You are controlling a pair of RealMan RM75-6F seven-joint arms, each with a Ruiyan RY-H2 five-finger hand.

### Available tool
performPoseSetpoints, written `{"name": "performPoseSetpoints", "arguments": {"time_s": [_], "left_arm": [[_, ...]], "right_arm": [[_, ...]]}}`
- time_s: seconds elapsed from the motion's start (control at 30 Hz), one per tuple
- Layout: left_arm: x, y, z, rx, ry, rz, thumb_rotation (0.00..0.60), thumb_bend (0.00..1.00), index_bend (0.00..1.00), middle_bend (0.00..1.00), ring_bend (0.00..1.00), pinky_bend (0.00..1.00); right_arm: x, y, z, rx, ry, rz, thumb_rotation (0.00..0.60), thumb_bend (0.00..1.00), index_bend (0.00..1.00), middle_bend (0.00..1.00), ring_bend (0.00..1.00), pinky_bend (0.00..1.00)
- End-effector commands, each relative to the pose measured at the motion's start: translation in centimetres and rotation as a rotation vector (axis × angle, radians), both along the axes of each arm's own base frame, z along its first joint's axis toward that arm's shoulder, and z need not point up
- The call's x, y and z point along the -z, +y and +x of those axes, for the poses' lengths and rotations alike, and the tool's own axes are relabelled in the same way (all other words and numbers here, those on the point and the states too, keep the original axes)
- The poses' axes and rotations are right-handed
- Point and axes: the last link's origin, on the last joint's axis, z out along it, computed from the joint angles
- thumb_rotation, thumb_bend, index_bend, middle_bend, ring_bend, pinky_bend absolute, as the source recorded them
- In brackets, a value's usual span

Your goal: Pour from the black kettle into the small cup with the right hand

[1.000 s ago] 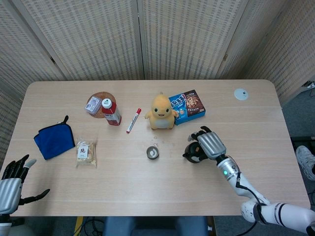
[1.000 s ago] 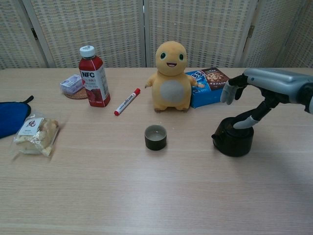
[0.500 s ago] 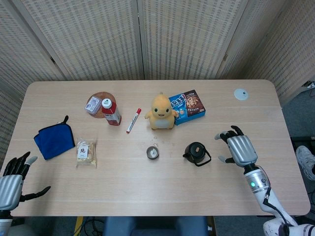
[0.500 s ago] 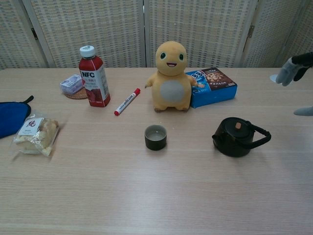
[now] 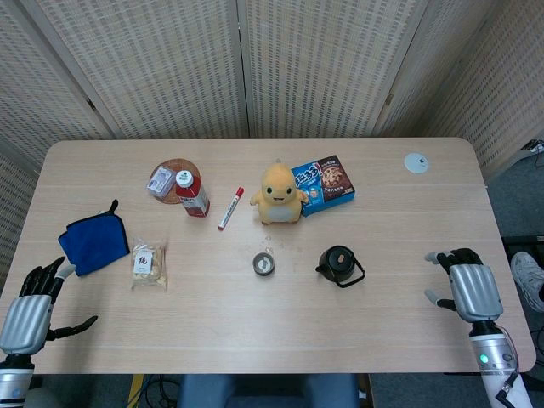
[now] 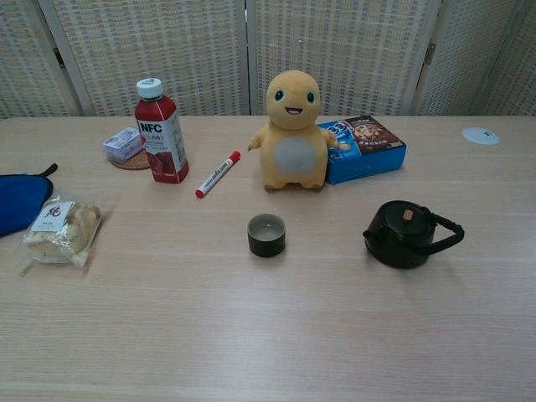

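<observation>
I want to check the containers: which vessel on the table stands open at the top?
The small cup: its top is open and you see inside. The kettle has its lid on, and the juice bottle wears a white cap.

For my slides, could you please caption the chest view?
Black kettle and small cup stand apart on the table, no hand in frame.

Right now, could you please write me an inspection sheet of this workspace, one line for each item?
Surface: wooden table, no spill seen.
Job's things: black kettle upright, handle to its right; small cup upright left of it, apart.
Clutter: yellow plush toy, cookie box, juice bottle, red marker, snack bag, blue cloth.
Hands: left hand and right hand open, at the near table edge, touching nothing.
Cables: black ones below the near table edge and at the right wrist.
Surroundings: woven screens.
</observation>
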Motion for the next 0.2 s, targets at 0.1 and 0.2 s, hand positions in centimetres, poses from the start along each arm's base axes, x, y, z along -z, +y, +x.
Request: {"name": "performPoseSetpoints", "arguments": {"time_s": [0.1, 0.2], "left_arm": [[0.32, 0.19, 0.36, 0.009, -0.008, 0.003, 0.362, 0.08, 0.13, 0.02, 0.08, 0.00], [0.51, 0.27, 0.59, 0.016, -0.015, 0.006, 0.363, 0.08, 0.13, 0.02, 0.08, 0.00]], "right_arm": [[-0.63, 1.53, -0.56, 0.026, -0.012, -0.016, 0.600, 0.09, 0.36, 0.41, 0.30, 0.24], [-0.84, 1.82, -0.56, 0.020, -0.021, -0.022, 0.600, 0.09, 0.36, 0.41, 0.30, 0.24]]}}
